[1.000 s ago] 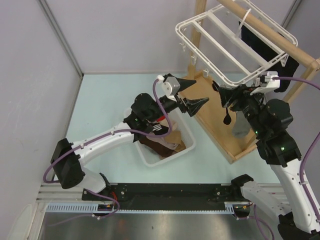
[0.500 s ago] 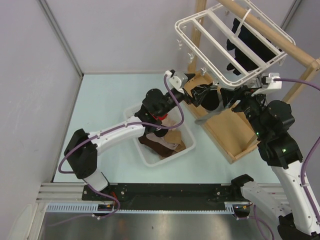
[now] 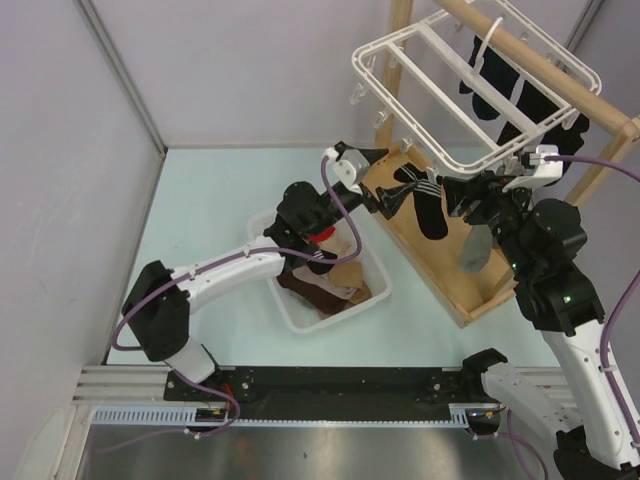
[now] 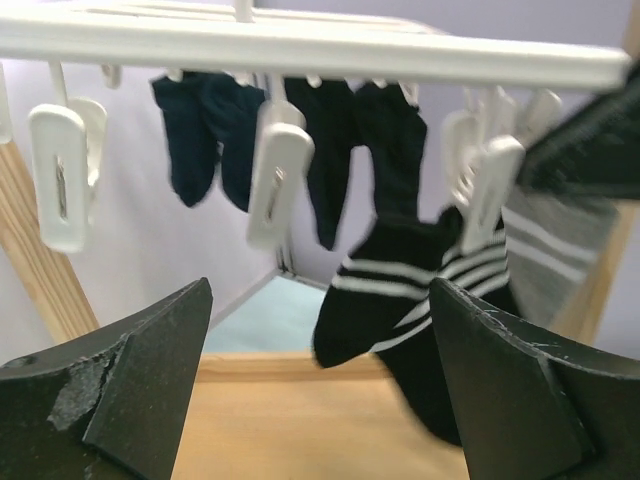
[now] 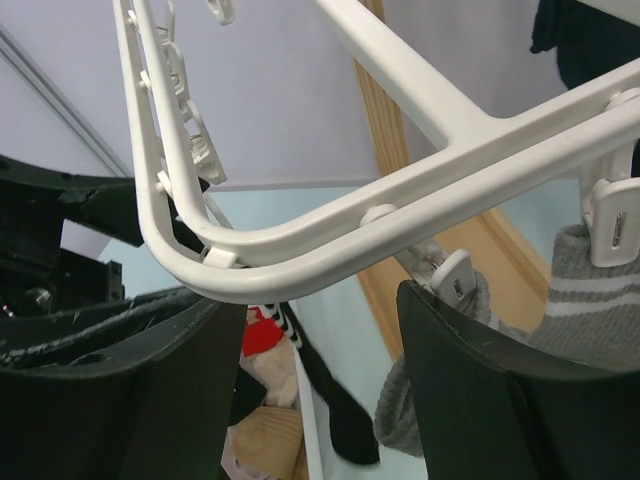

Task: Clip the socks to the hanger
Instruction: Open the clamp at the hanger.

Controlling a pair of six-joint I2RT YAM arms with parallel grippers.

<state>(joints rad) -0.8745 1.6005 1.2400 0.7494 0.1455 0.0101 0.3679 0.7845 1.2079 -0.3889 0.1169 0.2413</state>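
A white hanger (image 5: 480, 150) hangs from a wooden rack (image 3: 447, 270) on the table (image 3: 215, 200), a black sock with white stripes (image 4: 400, 290) and a grey sock (image 3: 475, 250) clipped along its near edge, darker socks (image 3: 495, 75) on the far side. The left fingers (image 4: 130, 380) stand wide apart and empty just before the striped sock, while the right fingers (image 5: 500, 400) sit apart under the hanger's near corner, clamped on nothing that shows; more socks (image 3: 335, 285) lie in a white basket (image 3: 292, 312) nearby
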